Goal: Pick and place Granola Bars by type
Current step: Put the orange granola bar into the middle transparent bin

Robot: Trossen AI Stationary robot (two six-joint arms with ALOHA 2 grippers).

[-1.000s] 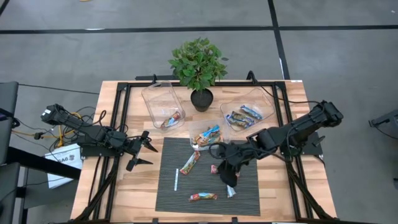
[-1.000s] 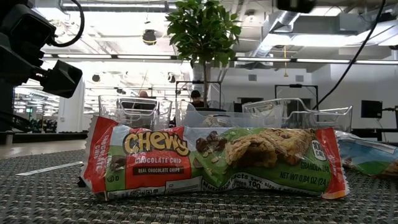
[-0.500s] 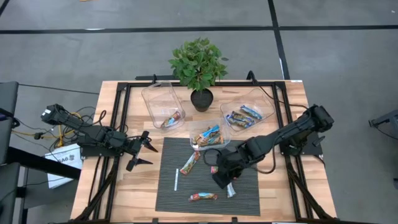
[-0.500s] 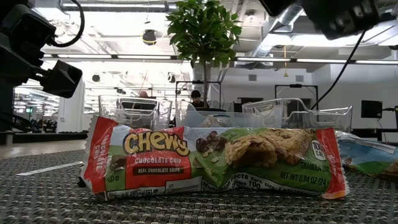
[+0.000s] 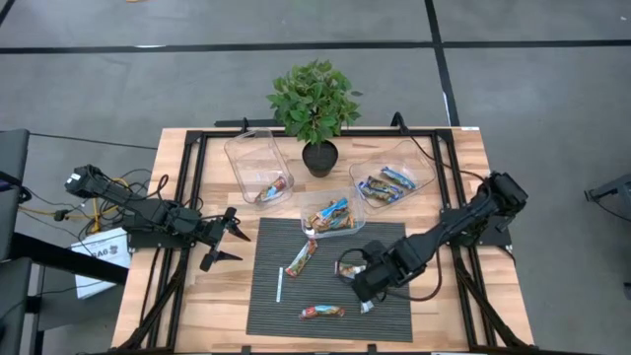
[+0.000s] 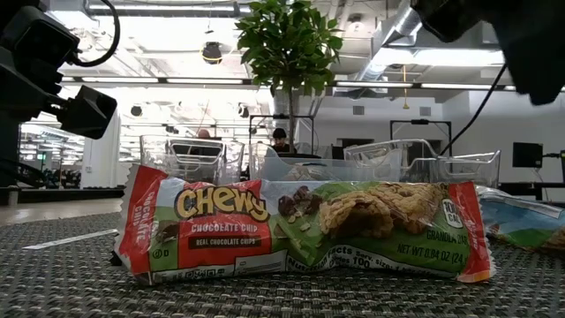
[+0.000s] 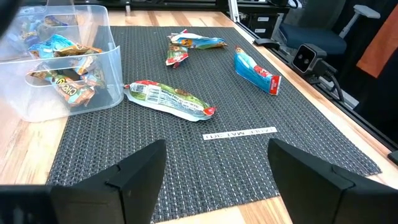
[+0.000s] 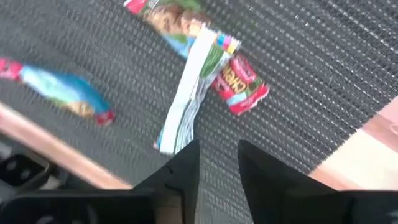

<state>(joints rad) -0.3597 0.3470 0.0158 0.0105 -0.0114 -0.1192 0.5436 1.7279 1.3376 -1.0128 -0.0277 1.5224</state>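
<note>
Several small flat granola bars in shiny red, green and blue wrappers (image 5: 302, 257) lie loose on the dark woven mat (image 5: 266, 296) in the middle of the wooden table (image 5: 173, 197), and more sit in three clear plastic bins: one bar in the left bin (image 5: 258, 166), a few blue ones in the right bin (image 5: 390, 176), and a mixed handful in the small middle bin (image 5: 330, 213) at the mat's far edge. The bar nearest the low camera (image 6: 300, 228) has a red and green wrapper reading "Chewy chocolate chip" with a printed picture of the bar. In the left wrist view a blue and red bar (image 7: 257, 71) lies apart from a red and green one (image 7: 169, 99), with a thin white stick (image 7: 239, 133) just beside them. The right gripper (image 8: 217, 152) hangs low over a pair of overlapping bars (image 8: 208, 74) on the mat's right side, jaws narrowly parted and holding nothing. The left gripper (image 5: 225, 244) waits over the table left of the mat, jaws spread wide. A potted green plant (image 5: 314, 104) stands between the far bins
</note>
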